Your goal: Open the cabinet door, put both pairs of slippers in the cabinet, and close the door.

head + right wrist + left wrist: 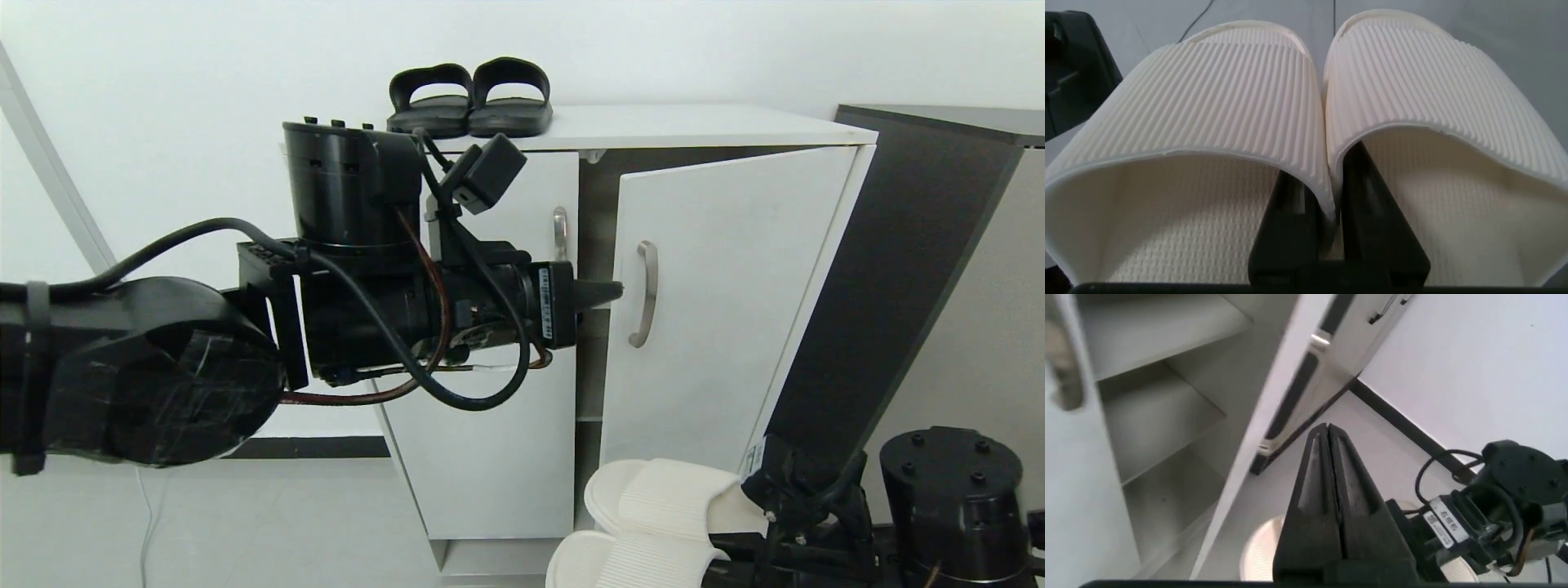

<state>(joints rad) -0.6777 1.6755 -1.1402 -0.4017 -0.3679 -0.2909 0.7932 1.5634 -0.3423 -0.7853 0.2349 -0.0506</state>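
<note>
The left arm reaches forward at mid-height. Its left gripper (pixel 602 294) has its two black fingers pressed together on nothing, and the tip points into the dark gap between the doors of the white two-door cabinet (pixel 490 457).

The door on your right (pixel 718 327) is ajar, with its free edge swung a little toward you. Its curved brushed-metal handle (pixel 647 294) is just beside the fingertip. In the left wrist view, the pale inner shelves (pixel 1151 400) show through the opening.

A pair of black slide slippers (pixel 469 98) sits side by side on the cabinet top, right by the top of the left arm in the head view.

Low in front of the ajar door, the right gripper (pixel 1329 216) is clamped on a pair of cream ribbed slippers (pixel 653 514). It has one finger inside each slipper and pinches their neighbouring side walls together.

The step in hand looks like widening the door, because the gap seems too narrow for the slippers.

- Slide the closed fingers behind the door's free edge, not the handle.
- Sweep toward your right along the hinge's arc, so the tip pushes the door and does not scrape across its face.
- The held slippers likely sit in the swing path, so draw the right arm back or lower it first.
- Keep the clamp firm, since soft walls may slip.
</note>
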